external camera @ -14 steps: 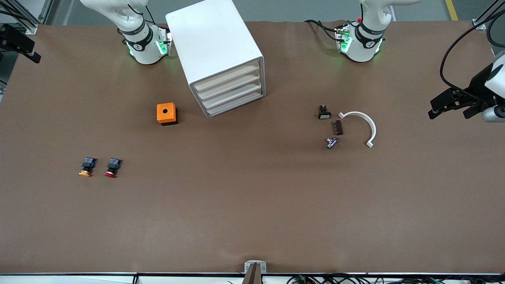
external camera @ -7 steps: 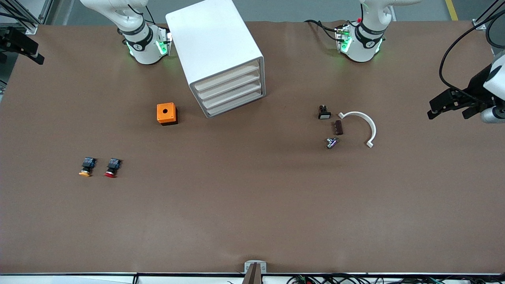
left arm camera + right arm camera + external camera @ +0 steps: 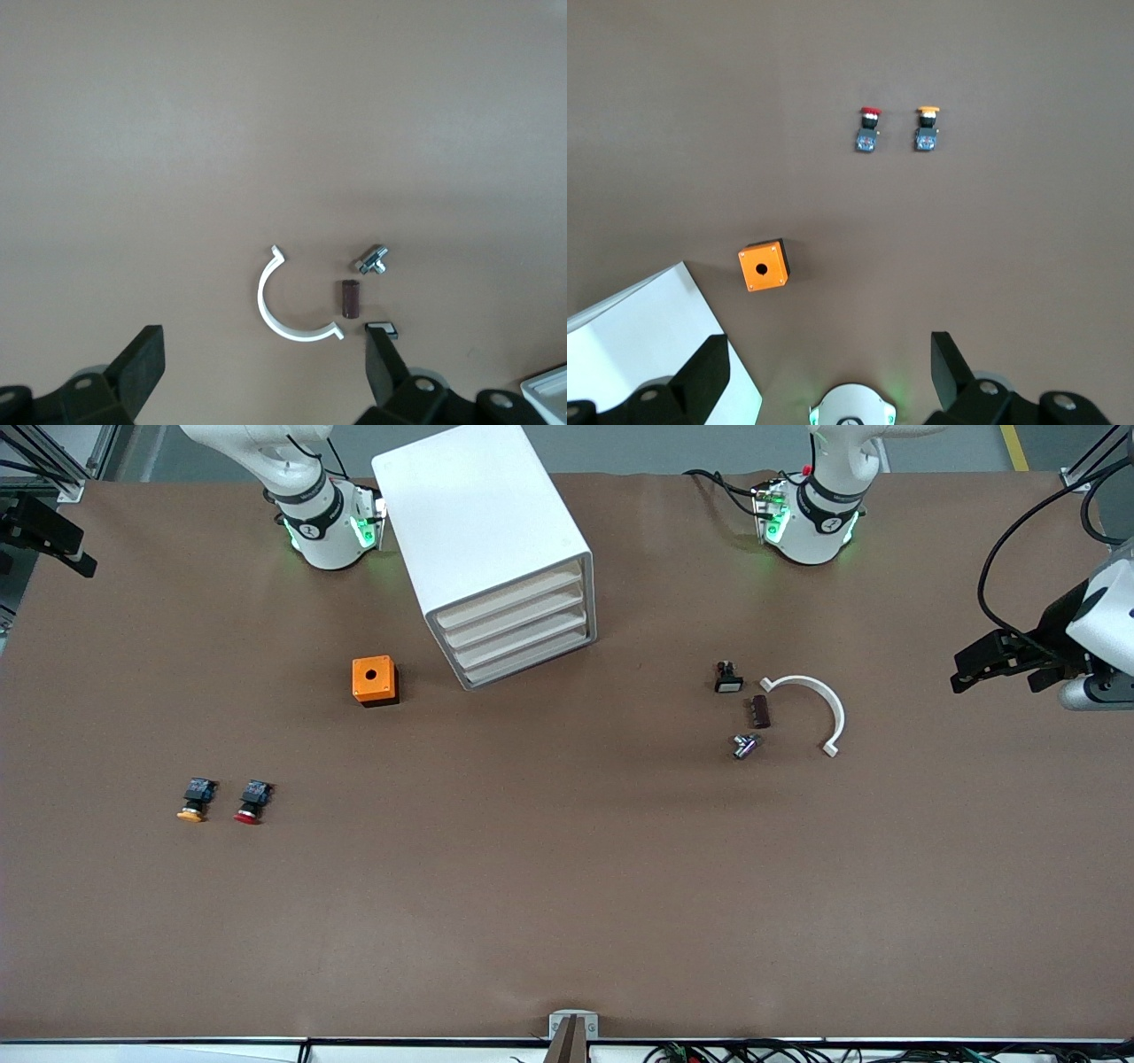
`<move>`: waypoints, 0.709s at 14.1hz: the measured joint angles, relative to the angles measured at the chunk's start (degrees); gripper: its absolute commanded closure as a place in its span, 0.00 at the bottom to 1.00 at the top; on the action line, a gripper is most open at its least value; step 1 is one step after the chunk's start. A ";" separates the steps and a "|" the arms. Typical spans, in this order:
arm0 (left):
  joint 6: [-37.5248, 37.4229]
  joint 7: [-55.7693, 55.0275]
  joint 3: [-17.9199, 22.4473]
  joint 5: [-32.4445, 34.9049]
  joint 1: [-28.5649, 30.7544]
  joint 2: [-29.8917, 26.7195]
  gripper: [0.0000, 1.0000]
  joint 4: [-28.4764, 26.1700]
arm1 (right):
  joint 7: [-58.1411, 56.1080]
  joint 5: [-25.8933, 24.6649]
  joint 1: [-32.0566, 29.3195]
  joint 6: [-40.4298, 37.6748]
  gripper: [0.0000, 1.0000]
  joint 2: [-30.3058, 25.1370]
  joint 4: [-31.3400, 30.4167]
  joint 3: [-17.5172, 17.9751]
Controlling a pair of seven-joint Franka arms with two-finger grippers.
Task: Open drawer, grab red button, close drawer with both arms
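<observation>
Since the earlier frame, the left end effector has drifted inward over the left arm's end of the table, fingers apart and empty. Drawer is shut, well apart, fronts facing it obliquely. Button lies beside its orange-capped twin, nearer the right end effector, likewise spread. Nothing intervenes.

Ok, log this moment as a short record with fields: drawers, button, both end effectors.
drawers: all four shut in the white cabinet
button: red-capped button on the table beside the yellow-capped button, toward the right arm's end
left end effector: open, empty, over the left arm's end of the table
right end effector: open, empty, high over its arm's end of the table
progress: nothing started
</observation>
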 measured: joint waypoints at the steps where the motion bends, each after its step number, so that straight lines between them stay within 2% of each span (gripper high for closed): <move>1: -0.25 0.00 -0.05 0.10 -0.02 0.00 0.00 0.00 | -0.01 0.00 0.00 0.96 0.00 0.00 0.00 0.00; 4: -0.95 0.00 -0.07 0.21 -0.02 0.00 0.00 0.00 | -0.01 0.00 0.00 3.52 0.00 0.00 -0.01 0.00; 10: -1.22 1.33 -0.09 1.16 -0.02 0.00 0.00 0.00 | -0.01 0.00 0.00 3.81 0.00 0.00 -0.02 0.00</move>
